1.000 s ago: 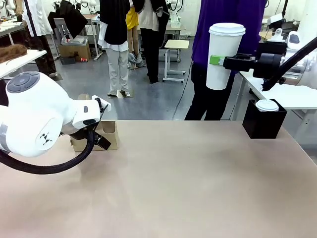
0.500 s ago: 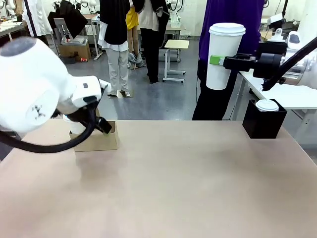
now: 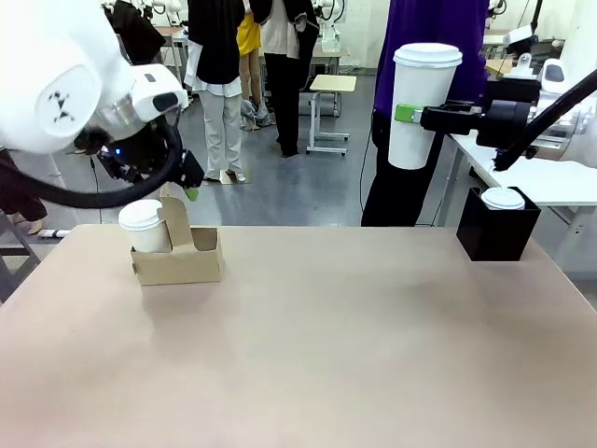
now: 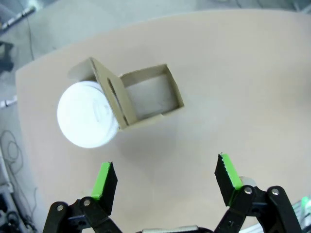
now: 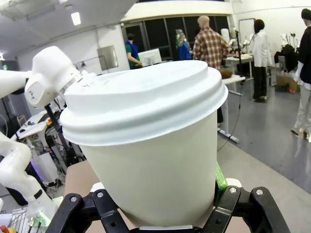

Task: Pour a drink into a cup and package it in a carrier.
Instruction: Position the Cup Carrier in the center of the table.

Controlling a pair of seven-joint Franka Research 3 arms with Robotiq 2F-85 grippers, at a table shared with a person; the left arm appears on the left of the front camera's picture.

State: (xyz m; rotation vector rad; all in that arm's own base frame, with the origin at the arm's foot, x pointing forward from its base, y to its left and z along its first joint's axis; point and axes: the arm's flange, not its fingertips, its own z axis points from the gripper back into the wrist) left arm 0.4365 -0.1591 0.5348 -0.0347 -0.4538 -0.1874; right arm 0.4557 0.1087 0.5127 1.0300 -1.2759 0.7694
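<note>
Up and away from the carrier (image 3: 182, 263) has gone the left arm: a second ago its white body hung low in front of the cardboard, and now the left gripper (image 3: 187, 189) hovers just above the handle panel, leaving the box in plain sight. The right arm has not shifted. From the left wrist, the left gripper (image 4: 166, 179) looks down with its jaws spread wide, nothing between the green pads (image 4: 104, 180). Below it the carrier (image 4: 173, 92) stands on the counter (image 3: 326, 355) near the far left edge. A lidded white cup (image 3: 142, 226) sits upright in the compartment on the robot's left of the handle; its lid (image 4: 87, 115) faces the wrist camera, and the other compartment is bare cardboard. The right gripper (image 3: 410, 115) holds a tall white cup (image 3: 424, 103) upright, high above the far right of the counter, jaws clamped on its side below the lid. The right wrist view shows the tall white cup (image 5: 150, 165) between the fingers (image 5: 219, 177). A black box (image 3: 494, 235) at the far right corner carries a short lidded cup (image 3: 504, 198).
</note>
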